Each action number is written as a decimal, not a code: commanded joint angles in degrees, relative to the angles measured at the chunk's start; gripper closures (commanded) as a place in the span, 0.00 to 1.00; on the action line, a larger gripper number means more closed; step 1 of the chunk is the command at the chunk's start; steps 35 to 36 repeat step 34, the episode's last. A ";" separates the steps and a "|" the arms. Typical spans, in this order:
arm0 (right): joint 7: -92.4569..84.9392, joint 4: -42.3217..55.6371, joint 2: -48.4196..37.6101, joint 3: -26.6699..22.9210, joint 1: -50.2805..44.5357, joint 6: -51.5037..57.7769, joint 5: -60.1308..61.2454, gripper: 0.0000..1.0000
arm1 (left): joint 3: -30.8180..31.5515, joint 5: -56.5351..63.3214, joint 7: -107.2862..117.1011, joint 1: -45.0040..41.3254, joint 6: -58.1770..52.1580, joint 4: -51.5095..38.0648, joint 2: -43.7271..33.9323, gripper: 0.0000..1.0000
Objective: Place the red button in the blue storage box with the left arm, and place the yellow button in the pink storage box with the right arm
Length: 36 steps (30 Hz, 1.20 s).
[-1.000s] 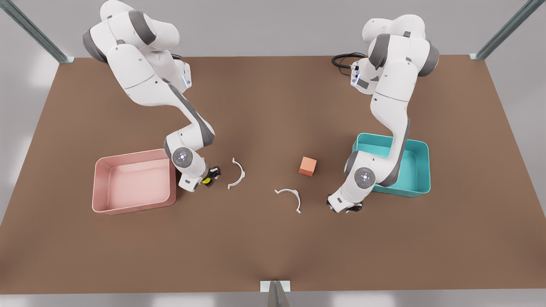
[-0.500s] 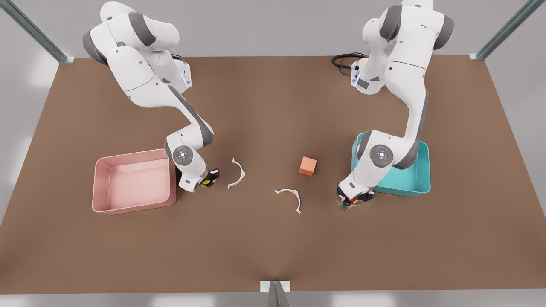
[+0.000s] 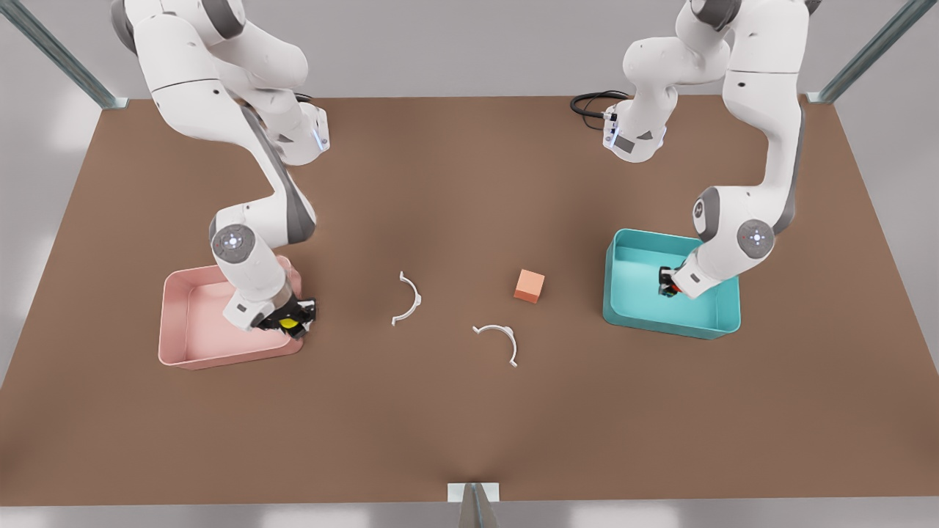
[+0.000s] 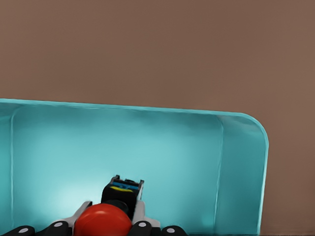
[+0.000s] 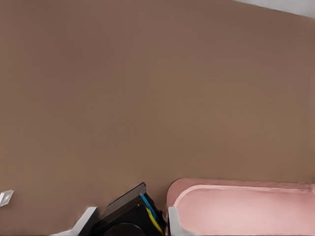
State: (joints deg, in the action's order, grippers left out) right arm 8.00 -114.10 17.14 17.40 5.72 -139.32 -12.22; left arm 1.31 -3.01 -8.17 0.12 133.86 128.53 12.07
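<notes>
Both buttons are off the table (image 3: 469, 425) and in the grippers, and neither has been let go, so the task reads as well past halfway with only the two releases left; the left gripper (image 3: 669, 282), on the arm at the front view's right, hangs over the inside of the blue storage box (image 3: 722, 323), which stands near the table's edge on that side; its fingers are closed on the red button (image 4: 102, 222), whose red cap and black base show in the left wrist view above the teal floor of the box (image 4: 162, 162), apparently still clear of that floor; this half looks ready for opening the fingers, perhaps after a little lowering; the right gripper (image 3: 290, 320), on the arm at the front view's left, is closed on the yellow button (image 3: 288, 322) and sits at the corner of the pink storage box (image 3: 176, 345) that faces the table's middle, about over the rim and not yet well inside; the right wrist view shows the button's black base (image 5: 129, 216) just beside the box's rounded pink corner (image 5: 187, 189); I judge that it must travel further over the box's floor before release, or the button could catch the wall and fall outside.
</notes>
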 commanded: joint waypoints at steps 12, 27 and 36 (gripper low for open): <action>-16.96 -9.56 0.79 0.09 13.88 -0.25 0.00 0.42 | 0.18 -4.11 9.22 -4.26 -22.23 -36.15 5.95 0.00; -0.37 41.32 -0.44 4.62 6.63 49.66 0.62 0.00 | -2.37 2.30 13.27 -3.99 -47.55 -49.52 -3.10 0.00; -1.14 33.59 -6.95 -17.14 -9.50 49.94 8.17 0.00 | -2.46 2.30 13.09 -3.99 -47.55 -49.52 -3.10 0.00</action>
